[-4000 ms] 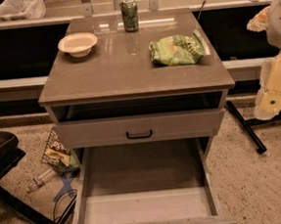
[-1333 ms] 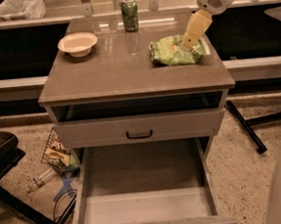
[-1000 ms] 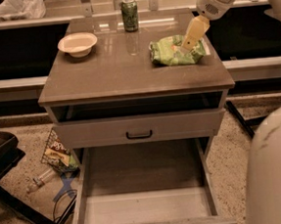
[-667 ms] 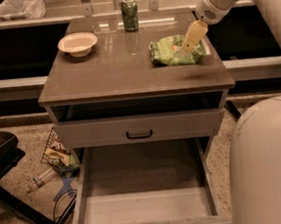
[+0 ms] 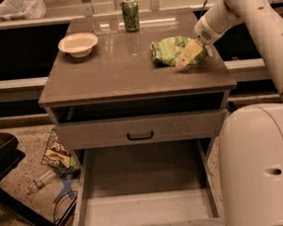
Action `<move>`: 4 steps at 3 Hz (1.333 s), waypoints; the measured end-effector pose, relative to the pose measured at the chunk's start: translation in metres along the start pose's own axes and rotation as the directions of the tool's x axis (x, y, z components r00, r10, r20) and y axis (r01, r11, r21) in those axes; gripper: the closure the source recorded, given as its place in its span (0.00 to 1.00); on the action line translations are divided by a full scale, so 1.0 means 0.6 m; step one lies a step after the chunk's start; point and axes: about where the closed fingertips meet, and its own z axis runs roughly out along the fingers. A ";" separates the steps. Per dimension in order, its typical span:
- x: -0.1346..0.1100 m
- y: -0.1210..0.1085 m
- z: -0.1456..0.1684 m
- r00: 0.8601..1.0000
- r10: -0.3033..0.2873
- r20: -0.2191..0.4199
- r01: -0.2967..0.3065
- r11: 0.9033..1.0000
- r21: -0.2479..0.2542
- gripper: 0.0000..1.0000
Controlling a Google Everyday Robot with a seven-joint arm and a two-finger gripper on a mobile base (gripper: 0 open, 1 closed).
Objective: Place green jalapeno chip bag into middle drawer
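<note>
Held the gripper (image 5: 188, 57) at the right end of the green jalapeno chip bag (image 5: 170, 50).
Found the bag stretching leftward on the cabinet top (image 5: 103, 76); couldn't tell grip state; left the middle drawer (image 5: 145, 209) open well below.

Chip bag (image 5: 167, 51) edge (behind hand (image 5: 187, 59))

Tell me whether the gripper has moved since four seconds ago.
Yes: the gripper moved left, from right of the cabinet top to the green jalapeno chip bag.

Cabinet top (image 5: 108, 75) — white bowl (image 5: 78, 43), soda can (image 5: 130, 8), green jalapeno chip bag (image 5: 167, 51) — jaws at its right edge
</note>
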 end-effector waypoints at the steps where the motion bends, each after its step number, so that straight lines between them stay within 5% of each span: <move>1: 0.011 0.010 0.031 0.999 0.045 0.021 -0.044 0.998 -0.050 0.18; 4: 0.002 0.010 0.026 0.999 0.048 0.022 -0.047 0.997 -0.057 0.88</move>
